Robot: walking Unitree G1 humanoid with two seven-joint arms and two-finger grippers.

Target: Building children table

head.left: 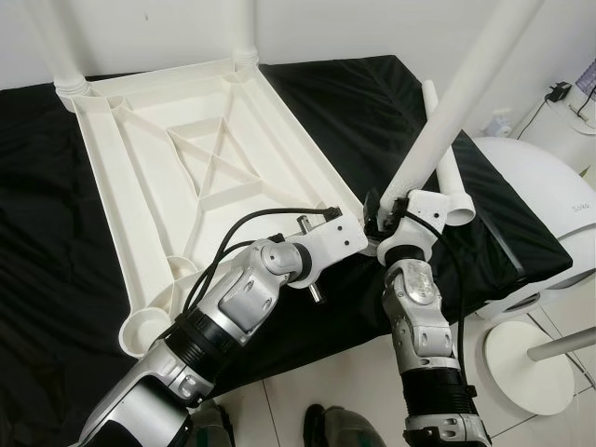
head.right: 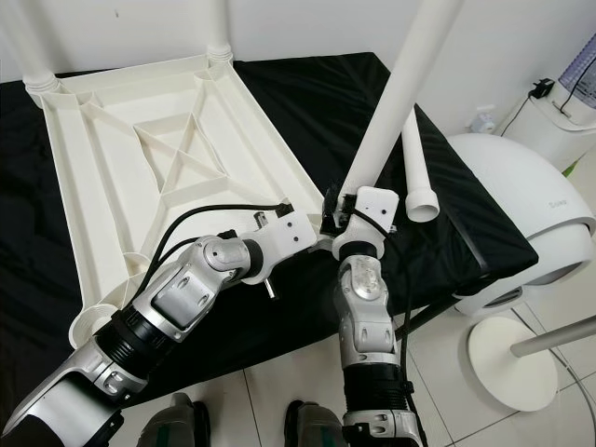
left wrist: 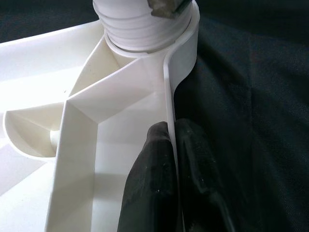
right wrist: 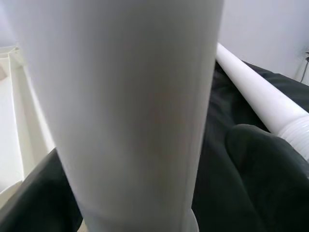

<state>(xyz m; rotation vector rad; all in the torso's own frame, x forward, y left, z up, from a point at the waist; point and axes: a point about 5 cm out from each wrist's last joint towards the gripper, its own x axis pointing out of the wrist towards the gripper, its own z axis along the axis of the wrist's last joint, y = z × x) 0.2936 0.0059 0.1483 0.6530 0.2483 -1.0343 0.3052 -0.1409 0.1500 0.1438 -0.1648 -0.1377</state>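
The white plastic table top [head.left: 112, 186] lies upside down on a black cloth. Two legs [head.left: 244, 28] stand in its far corner sockets. A third white leg [head.left: 447, 112] stands tilted at the near right corner, its threaded end [left wrist: 130, 24] in the socket. My right gripper [head.left: 386, 212] is open around that leg low down, one black finger [right wrist: 260, 164] on each side of it. My left gripper [left wrist: 171, 169] is shut on the table top's thin rim beside that corner. A fourth leg [head.left: 450, 182] lies loose on the cloth to the right. The near left socket [head.left: 144, 331] holds nothing.
The cloth-covered surface ends just before my arms; tiled floor and my feet [head.left: 340, 428] lie below. A white rounded shell [head.left: 549, 205] and a round white base [head.left: 526, 363] stand at the right. A plug and cable [head.left: 559, 91] hang on the wall.
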